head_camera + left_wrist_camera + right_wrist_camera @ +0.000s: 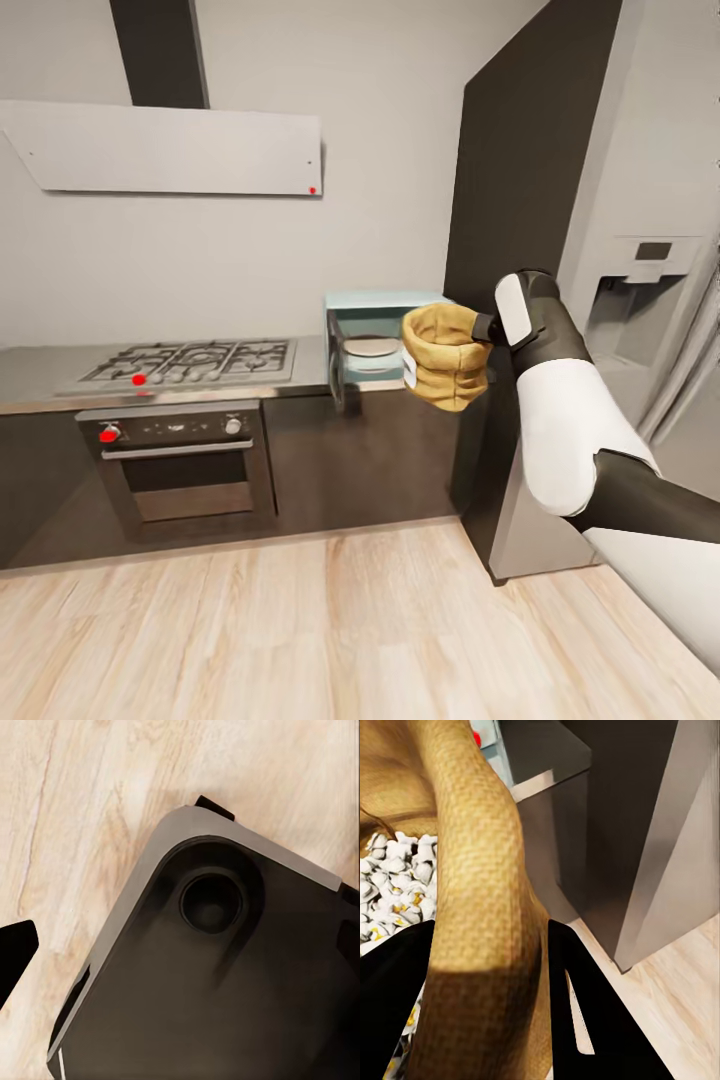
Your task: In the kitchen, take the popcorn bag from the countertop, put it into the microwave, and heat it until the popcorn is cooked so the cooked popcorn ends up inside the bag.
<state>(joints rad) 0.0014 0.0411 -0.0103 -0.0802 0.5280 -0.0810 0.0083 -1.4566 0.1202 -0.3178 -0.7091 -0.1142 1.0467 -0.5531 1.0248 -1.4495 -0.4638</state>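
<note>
My right tool (pixel 487 1012) was clamped on the rolled rim of the small crumpled tan-orange paper popcorn bag (pixel 443 358), one black finger inside and one outside. The bag hung in the air just in front of the open pale mint-blue microwave (pixel 375 340) on the grey steel desk (pixel 30 375). White popped kernels (pixel 394 881) lay inside, but the heating was still to come; next I needed to put the bag into the microwave. My right arm reached forward, elbow bent. My left tool pointed down at the floor beside my dark base, holding nothing.
</note>
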